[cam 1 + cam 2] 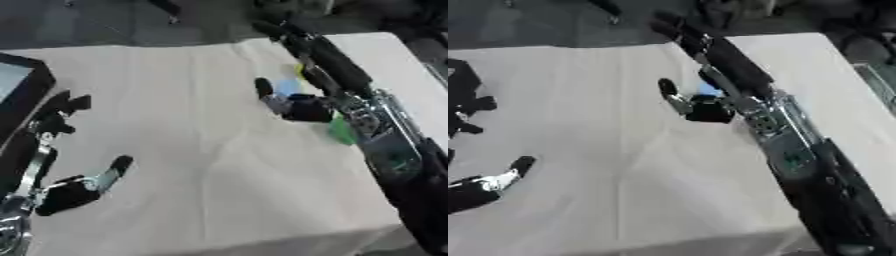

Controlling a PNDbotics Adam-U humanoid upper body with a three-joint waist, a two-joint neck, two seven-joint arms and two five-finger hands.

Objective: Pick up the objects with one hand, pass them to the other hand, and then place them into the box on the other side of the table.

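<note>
My right hand (306,108) reaches in from the lower right over the right half of the cloth-covered table (192,125). Its thumb (263,88) sticks out to the left and its fingers look straight. A small blue object (287,88) lies on the cloth between the thumb and the fingers; I cannot tell whether the hand touches it. A green object (342,133) and a bit of yellow (301,70) show partly from under the arm. My left hand (66,195) rests open at the lower left, holding nothing. The dark box (26,85) stands at the left edge.
The cream cloth has folds running down its middle. The table's front edge crosses the bottom of the views and its right edge lies behind my right arm. Dark floor and some dark shapes lie beyond the far edge.
</note>
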